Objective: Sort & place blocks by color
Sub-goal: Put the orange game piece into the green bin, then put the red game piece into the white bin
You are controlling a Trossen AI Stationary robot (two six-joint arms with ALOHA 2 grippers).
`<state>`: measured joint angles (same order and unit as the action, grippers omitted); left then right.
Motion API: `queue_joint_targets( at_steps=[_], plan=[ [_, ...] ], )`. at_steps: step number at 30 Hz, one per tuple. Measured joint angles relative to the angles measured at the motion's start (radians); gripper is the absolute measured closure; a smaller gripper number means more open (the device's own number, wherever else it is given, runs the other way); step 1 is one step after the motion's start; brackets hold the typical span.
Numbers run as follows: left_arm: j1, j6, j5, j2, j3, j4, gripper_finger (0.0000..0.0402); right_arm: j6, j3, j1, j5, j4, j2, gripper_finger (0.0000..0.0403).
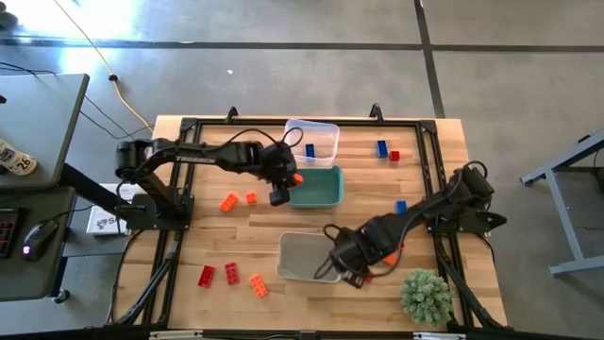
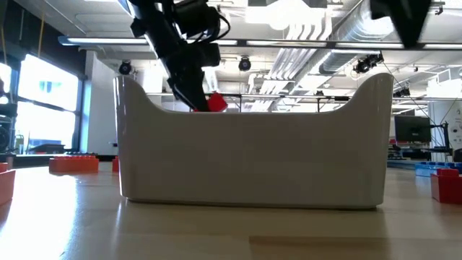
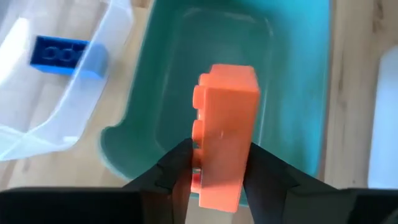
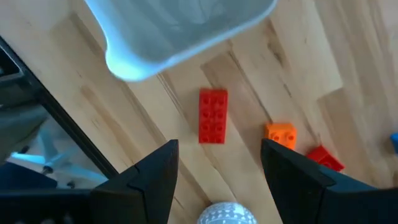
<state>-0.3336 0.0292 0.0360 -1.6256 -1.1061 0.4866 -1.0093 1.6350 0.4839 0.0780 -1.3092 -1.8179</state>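
My left gripper (image 3: 219, 186) (image 1: 283, 184) is shut on an orange block (image 3: 227, 124) above the edge of the teal bin (image 1: 321, 194); the low view shows this block (image 2: 215, 102) behind the grey bin (image 2: 253, 152). My right gripper (image 4: 217, 168) (image 1: 351, 272) hangs open over a red block (image 4: 213, 116) that lies flat on the table beside the grey bin (image 1: 304, 255). A blue block (image 1: 310, 150) sits in the clear bin (image 1: 326, 132). Other red, orange and blue blocks lie scattered on the table. My left gripper pinches the orange block between its two fingers (image 3: 177, 171), gripping the brick's lower end (image 3: 221, 186) by two opposite faces. The fingers come from above, slanting down. The block is lifted clear and sticks out past the fingertips over the teal bin (image 3: 298, 93), studs facing sideways.
Orange blocks (image 1: 228, 201) (image 1: 251, 197) lie left of the teal bin. Red blocks (image 1: 206, 275) (image 1: 231, 272) and an orange one (image 1: 258, 285) sit near the near-left corner. A blue (image 1: 381, 147) and a red block (image 1: 394, 156) lie far right. A small plant (image 1: 425, 295) stands near right.
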Motion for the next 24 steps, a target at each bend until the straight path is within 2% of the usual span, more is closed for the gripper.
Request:
queue_joint_targets(
  at_steps=[4,10,14,24],
  plan=[
    [0.004,-0.001,0.047,-0.002,0.000,-0.031,0.0264,-0.067,-0.034,0.048,-0.030,0.018,0.000,0.0188],
    [0.014,-0.071,0.043,-0.001,0.000,-0.079,0.0230,-0.162,-0.133,0.108,-0.035,0.143,0.000,0.0188],
    [0.029,-0.090,0.048,0.005,-0.010,-0.071,0.0221,-0.221,-0.200,0.139,-0.078,0.185,0.000,0.0187],
    [0.101,-0.108,0.050,0.005,-0.223,0.175,0.0221,-0.225,-0.358,0.151,-0.099,0.371,0.000,0.0144]
  ],
)
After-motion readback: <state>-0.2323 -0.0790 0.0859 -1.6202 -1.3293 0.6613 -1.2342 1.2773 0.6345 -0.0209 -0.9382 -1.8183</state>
